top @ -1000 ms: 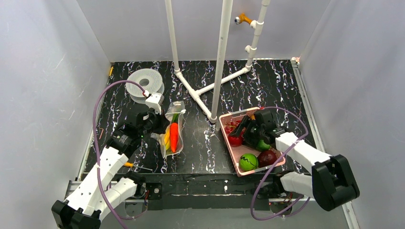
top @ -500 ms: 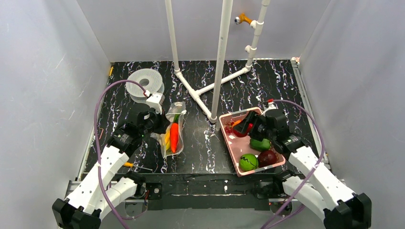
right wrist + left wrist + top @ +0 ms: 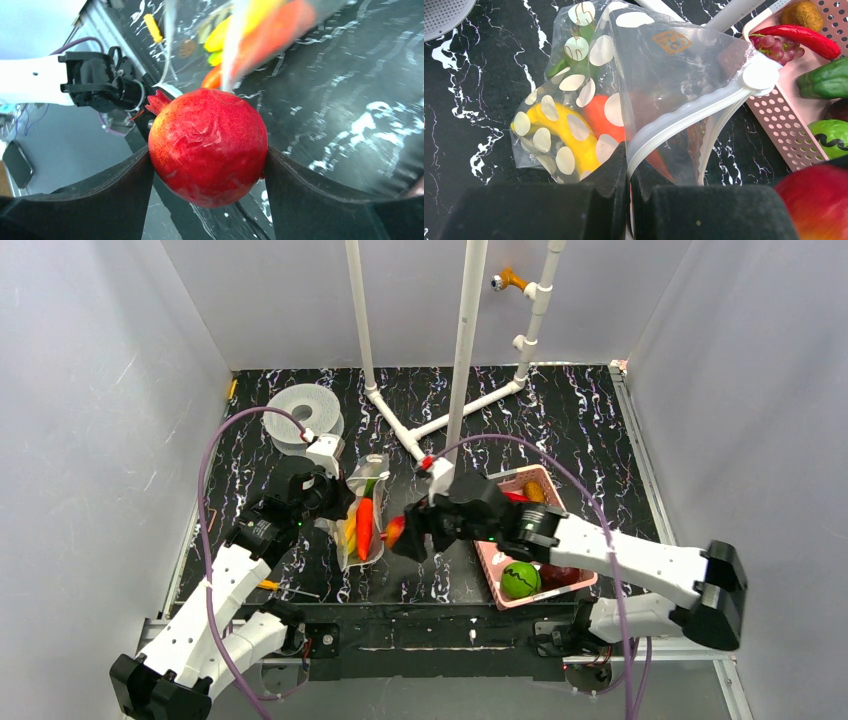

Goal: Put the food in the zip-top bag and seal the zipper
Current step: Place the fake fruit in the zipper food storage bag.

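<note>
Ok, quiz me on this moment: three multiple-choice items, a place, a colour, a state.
1. Where is the red fruit? A in the basket; B inside the bag; C between the right gripper's fingers, beside the bag.
2. The basket's colour? A pink; B blue; C white.
3. The left gripper is: A open; B shut on the bag's zipper edge; C shut on nothing.
Key: 1 C, the fingers flank it next to the bag; 2 A, its perforated wall is pink; 3 B, the zipper edge runs into its closed jaws.
</note>
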Action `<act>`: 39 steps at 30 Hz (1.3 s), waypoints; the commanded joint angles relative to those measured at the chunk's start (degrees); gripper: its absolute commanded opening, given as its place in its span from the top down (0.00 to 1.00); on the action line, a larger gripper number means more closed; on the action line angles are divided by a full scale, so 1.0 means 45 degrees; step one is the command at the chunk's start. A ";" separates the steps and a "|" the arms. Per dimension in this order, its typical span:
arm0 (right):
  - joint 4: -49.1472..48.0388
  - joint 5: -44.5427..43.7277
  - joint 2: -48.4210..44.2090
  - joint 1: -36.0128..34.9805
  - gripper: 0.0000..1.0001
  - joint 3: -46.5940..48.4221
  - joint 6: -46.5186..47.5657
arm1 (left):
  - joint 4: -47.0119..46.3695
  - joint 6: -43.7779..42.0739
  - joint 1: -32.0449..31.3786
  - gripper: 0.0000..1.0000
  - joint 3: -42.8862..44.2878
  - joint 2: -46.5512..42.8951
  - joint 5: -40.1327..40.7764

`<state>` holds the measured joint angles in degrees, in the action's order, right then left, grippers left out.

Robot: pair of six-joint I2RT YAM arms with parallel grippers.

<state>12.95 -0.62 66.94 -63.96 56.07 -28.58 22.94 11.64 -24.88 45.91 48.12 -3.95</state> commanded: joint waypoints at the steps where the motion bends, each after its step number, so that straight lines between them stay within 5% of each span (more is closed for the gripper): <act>1: -0.1487 0.1200 0.1584 -0.0862 0.87 0.1586 0.0167 | 0.0039 -0.0020 0.0002 1.00 0.0397 -0.0143 0.0339; 6: -0.2240 0.1795 0.3019 -0.1427 0.86 0.2610 0.0054 | 0.0034 -0.0047 0.0005 1.00 0.0401 -0.0154 0.0271; 12: -0.1778 -0.1140 0.3792 -0.1430 0.87 0.3007 -0.0011 | 0.0021 -0.0047 0.0002 1.00 0.0321 -0.0403 0.0396; 21: -0.2119 0.0043 0.5049 -0.1587 0.87 0.3915 0.0087 | 0.0018 -0.0062 0.0002 1.00 0.0399 -0.0429 0.0221; 29: -0.0805 -0.5857 0.4842 -0.1183 0.87 0.3585 -0.1637 | -0.0095 -0.0028 0.0000 1.00 0.0325 -0.0688 0.0021; 39: -0.0830 -0.6229 0.4700 -0.0930 0.85 0.3388 -0.2282 | -0.0293 -0.0027 0.0007 1.00 0.0207 -0.0859 -0.0139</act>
<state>10.33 -27.03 89.60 -67.88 70.35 -37.78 22.70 11.62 -24.88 45.91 45.52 -3.88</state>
